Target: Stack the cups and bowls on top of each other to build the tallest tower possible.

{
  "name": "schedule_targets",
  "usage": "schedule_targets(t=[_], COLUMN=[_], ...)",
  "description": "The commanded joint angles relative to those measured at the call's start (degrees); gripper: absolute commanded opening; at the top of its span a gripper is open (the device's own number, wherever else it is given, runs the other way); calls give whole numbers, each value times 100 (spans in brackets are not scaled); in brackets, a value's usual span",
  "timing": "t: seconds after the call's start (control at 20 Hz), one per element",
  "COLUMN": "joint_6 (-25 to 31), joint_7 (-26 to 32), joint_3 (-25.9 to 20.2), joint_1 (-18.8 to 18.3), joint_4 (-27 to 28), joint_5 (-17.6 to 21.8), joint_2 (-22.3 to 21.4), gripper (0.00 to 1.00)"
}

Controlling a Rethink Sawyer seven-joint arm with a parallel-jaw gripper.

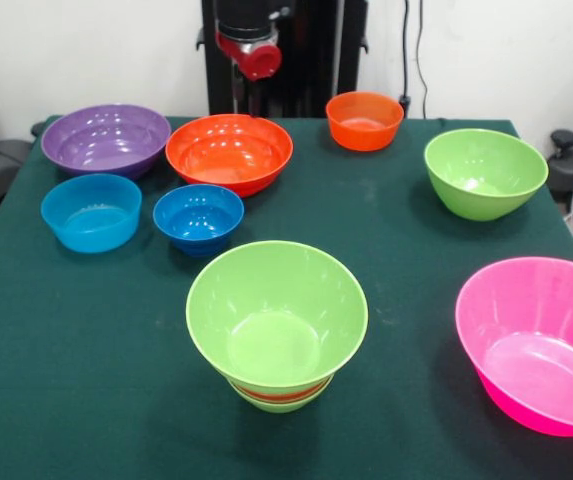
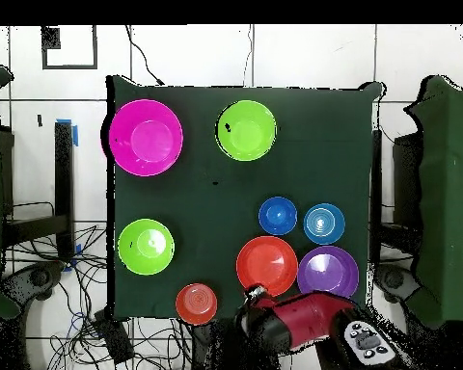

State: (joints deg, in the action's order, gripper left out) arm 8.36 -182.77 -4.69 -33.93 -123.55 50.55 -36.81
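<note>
Your green-covered table [image 1: 86, 380] carried every bowl. The largest single piece was the pink bowl [image 1: 538, 340], cut off by the right edge of the front view. Next came the tower [image 1: 277, 320], near the front middle: a wide lime green bowl sat on top, with an orange band and a smaller green base showing under it. Behind it you had the big orange bowl [image 1: 230, 151], just beside the purple bowl [image 1: 106, 138] at its left. The lone lime green bowl [image 1: 485, 171] stood well apart on the right. Smaller still were the light blue bowl [image 1: 91, 211] and the dark blue bowl [image 1: 198, 216], close together, then the small orange bowl [image 1: 364, 119] at the back. Your gripper [image 1: 249, 95] hung just behind the big orange bowl's far rim; I couldn't tell how its jaws stood.
</note>
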Motion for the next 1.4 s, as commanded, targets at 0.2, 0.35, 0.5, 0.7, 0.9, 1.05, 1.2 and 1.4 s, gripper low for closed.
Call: schedule_targets(t=[0.2, 0.35, 0.5, 0.7, 0.9, 1.05, 1.2, 1.4], joint_6=[-7, 144, 226, 106, 23, -166, -289, -438], joint_7=[1323, 1597, 1882, 1728, 1186, 487, -63, -764], joint_3=[-367, -520, -413, -177, 65, 348, 559, 800], joint_1=[-1234, -1692, -2046, -2225, -2164, -2008, -1803, -1618], joint_4=[-389, -570, -449, -182, 90, 449, 829, 1336], joint_5=[1084, 1325, 1890, 2622, 3020, 3301, 3577, 3937], joint_2=[20, -169, -9, 238, 370, 596, 904, 1275], gripper=[100, 100, 100, 100, 100, 100, 100, 100])
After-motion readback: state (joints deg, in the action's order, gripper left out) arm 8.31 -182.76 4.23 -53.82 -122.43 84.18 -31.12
